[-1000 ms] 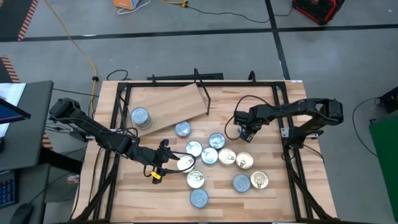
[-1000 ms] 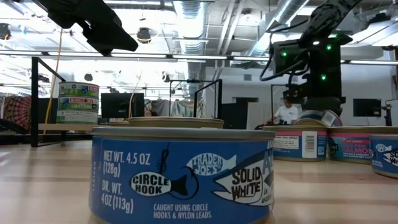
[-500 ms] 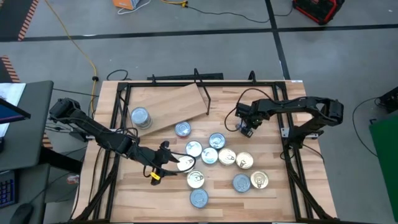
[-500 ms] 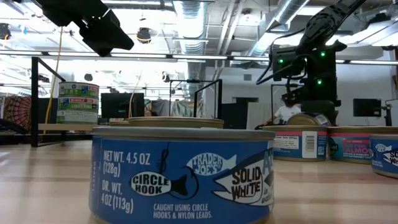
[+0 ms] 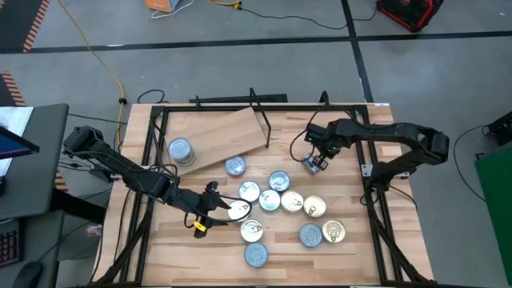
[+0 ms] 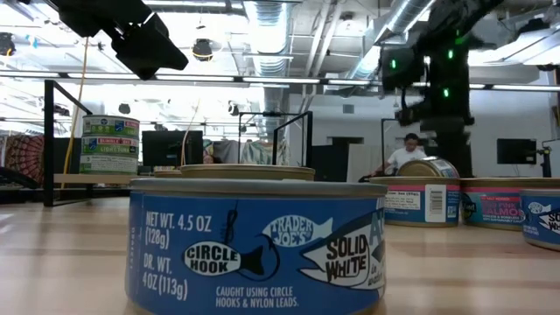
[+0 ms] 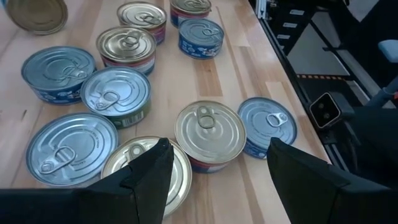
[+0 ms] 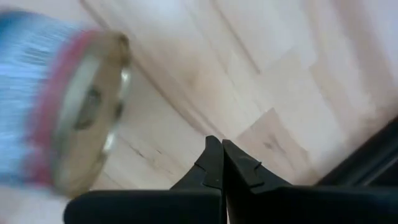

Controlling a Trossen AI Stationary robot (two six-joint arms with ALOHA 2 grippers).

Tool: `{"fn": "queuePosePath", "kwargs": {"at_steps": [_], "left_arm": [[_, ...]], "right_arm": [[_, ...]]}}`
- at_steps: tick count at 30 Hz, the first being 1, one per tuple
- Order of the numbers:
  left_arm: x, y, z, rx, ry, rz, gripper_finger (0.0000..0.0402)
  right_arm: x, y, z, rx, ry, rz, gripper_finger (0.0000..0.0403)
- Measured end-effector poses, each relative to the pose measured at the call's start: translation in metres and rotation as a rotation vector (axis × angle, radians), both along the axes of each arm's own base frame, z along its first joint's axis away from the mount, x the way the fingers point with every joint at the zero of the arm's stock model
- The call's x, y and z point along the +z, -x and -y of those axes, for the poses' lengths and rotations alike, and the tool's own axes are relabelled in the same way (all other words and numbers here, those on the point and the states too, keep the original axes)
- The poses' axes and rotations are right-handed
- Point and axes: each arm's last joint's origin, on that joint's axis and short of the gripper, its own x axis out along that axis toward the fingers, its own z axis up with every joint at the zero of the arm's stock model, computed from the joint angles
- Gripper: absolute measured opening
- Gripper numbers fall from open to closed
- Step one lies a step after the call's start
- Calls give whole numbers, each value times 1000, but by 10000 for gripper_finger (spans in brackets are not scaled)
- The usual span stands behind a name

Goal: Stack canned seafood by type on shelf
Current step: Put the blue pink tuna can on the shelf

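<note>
The shelf (image 5: 228, 132), a plywood board with a black rod (image 5: 260, 120), lies at the far left and bears two stacked tins (image 6: 109, 144). Several tins of canned seafood (image 5: 280, 204) lie flat mid-table. My left gripper (image 7: 217, 177) hovers open above them, with a gold-lidded tin (image 7: 210, 130) below its gap. My right gripper (image 8: 219, 149) is shut and empty, above the table's far right part. Beside it a gold-lidded tin (image 8: 74, 118) stands tilted on its edge (image 6: 426, 166), blurred in the right wrist view.
A black frame (image 5: 368, 152) runs round the table's edges. One tin (image 5: 234, 166) lies just in front of the shelf. A blue tin (image 6: 254, 245) stands close before the low camera. Bare wood shows at the far right (image 5: 340, 172). A person (image 6: 407, 156) is in the room behind.
My right gripper has gone up and toward the table's far edge, staying shut. The tilted tin beside it has shifted a little to the left.
</note>
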Motion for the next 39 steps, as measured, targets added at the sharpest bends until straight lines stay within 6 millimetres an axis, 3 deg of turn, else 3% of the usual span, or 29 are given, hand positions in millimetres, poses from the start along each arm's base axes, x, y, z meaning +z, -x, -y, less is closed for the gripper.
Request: {"fn": "queuePosePath", "kwargs": {"at_steps": [4,9,14,18,24,28,39], "left_arm": [[0,0,-1,54,-20,13,246],[1,0,-2,116,-43,27,246],[1,0,-2,112,-61,30,253],[1,0,-3,104,-80,34,271],[1,0,-2,82,-67,29,288],[0,0,-1,49,-49,20,288],[-3,2,-1,38,-57,-23,288]], "right_arm": [[32,-4,-13,97,26,48,37],[58,-4,-34,221,-13,109,119],[61,-12,-56,168,-78,215,253],[53,-22,-71,56,41,212,327],[35,-41,-80,0,118,205,334],[25,-47,-73,-22,144,155,324],[-15,-33,-65,-65,154,224,322]]}}
